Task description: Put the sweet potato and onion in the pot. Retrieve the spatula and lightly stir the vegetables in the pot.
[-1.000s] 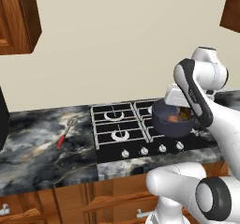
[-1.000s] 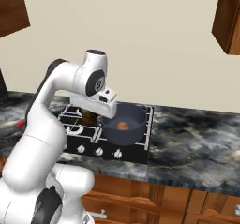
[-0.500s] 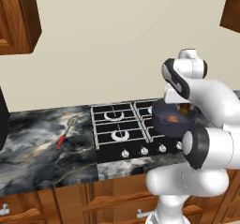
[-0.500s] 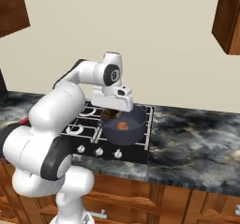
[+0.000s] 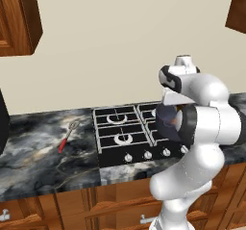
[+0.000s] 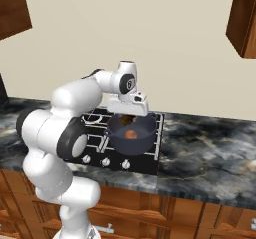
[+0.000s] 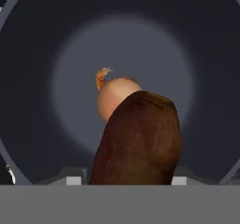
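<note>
My gripper [image 6: 129,116] hangs just above the pot [image 6: 131,135], which sits on the right-hand side of the stove [image 5: 126,135]. Looking along my hand, a dark-brown sweet potato [image 7: 138,141] rises between my fingers and blocks much of the sight downward; I am clamped on it, holding it over the pot's mouth. Beneath it, the onion [image 7: 115,100] already rests on the pot's dark floor, its pale top and small tuft showing. From the right base camera the onion appears as a small orange ball inside the pot.

I judge this to be the step of putting the sweet potato in, with the onion's part done. The next move calls for opening my fingers so it drops beside the onion. After that comes the spatula [image 5: 67,135], which lies on the marble counter [image 5: 38,152], well apart to the left of the stove.
</note>
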